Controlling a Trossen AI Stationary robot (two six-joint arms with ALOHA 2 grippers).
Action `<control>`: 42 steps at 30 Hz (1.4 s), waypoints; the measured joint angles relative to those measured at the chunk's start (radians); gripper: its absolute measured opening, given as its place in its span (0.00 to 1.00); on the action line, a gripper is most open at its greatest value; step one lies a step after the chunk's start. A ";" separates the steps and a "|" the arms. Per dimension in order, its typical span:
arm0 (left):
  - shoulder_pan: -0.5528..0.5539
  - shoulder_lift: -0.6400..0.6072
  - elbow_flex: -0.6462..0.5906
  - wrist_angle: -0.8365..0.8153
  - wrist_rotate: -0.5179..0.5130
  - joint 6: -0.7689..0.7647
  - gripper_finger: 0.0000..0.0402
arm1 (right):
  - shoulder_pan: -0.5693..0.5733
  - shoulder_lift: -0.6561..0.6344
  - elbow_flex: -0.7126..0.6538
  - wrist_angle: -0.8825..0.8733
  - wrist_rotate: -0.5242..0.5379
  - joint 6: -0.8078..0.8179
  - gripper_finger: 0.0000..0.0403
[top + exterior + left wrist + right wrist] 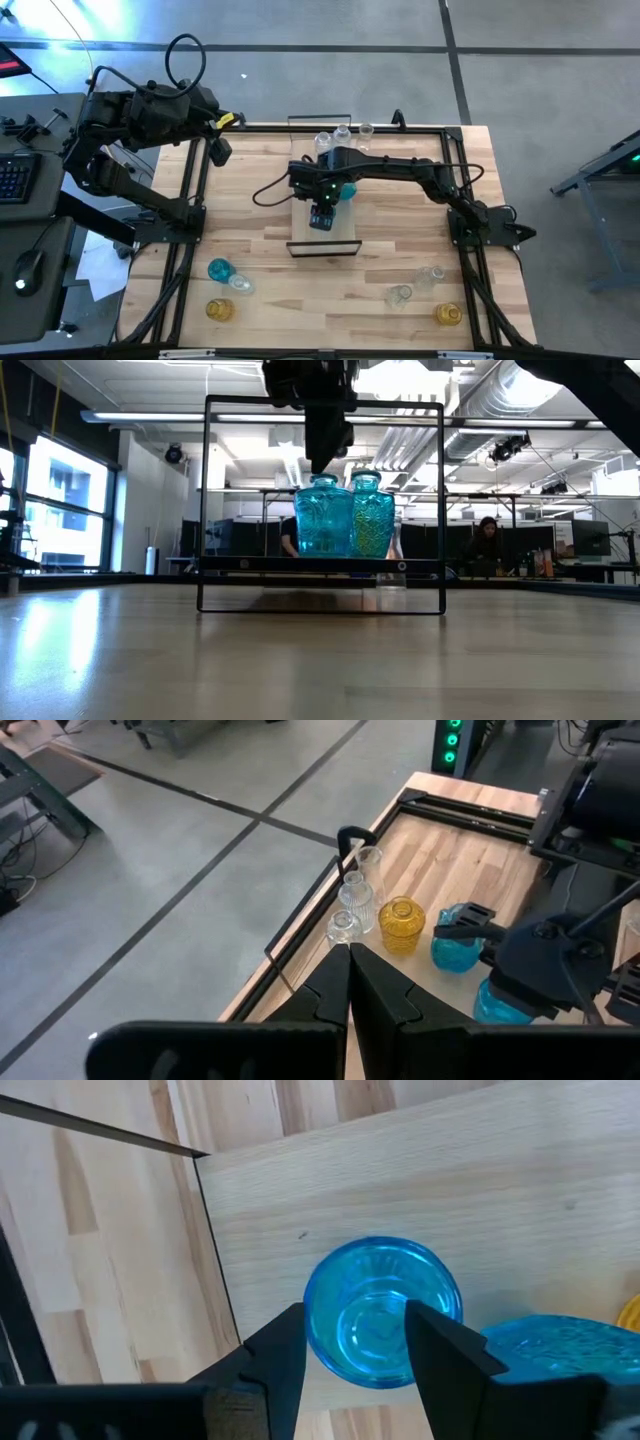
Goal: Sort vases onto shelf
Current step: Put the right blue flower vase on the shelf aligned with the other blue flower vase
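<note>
No readable brand, label or writing on any vase, arm or frame.

Right gripper (355, 1342) over the shelf (345, 225) at table centre, pointing down, fingers part open and poised just over the mouth of a teal vase (382, 1323). Seen from that wrist, one finger on each side of the vase mouth, neither gripping the glass yet. Vase standing upright on the shelf board, near the board's end frame. Second teal vase (560, 1342) just beside it, toward 3 o'clock in that view. In the low view, two teal vases (324, 515) side by side on the shelf, touching or nearly so, gripper directly above the nearer one.

From the left wrist view: amber vase (401, 924) on the shelf beside the teal pair, then three clear vases (356, 900) toward the shelf's far end. In the high view, those clear vases (342, 135) at 12 o'clock of the right gripper.

Left gripper (349, 990) shut, empty, held off the table past its 10 o'clock corner.

Unsorted on the table, high view: teal vase (219, 269), a clear one (241, 284) and an amber one (219, 309) at about 7 o'clock; two clear vases (400, 294) and an amber one (448, 314) at about 5 o'clock, well apart from the shelf.

Surface: light wood plank tabletop (260, 230) inside a black frame. Room: grey floor, open workshop with ceiling ducts, large windows, desks; a seated person (487, 540) far behind.
</note>
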 joint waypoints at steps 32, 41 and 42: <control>0.000 0.000 0.000 0.000 0.000 0.009 0.00 | 0.064 -0.075 -0.002 0.018 0.001 0.069 0.01; 0.000 0.000 0.000 0.000 0.000 0.011 0.00 | 0.060 -0.077 -0.045 -0.016 -0.057 0.099 0.00; 0.000 0.000 0.000 0.000 0.000 0.012 0.00 | 0.060 -0.075 -0.066 -0.023 -0.066 0.096 0.00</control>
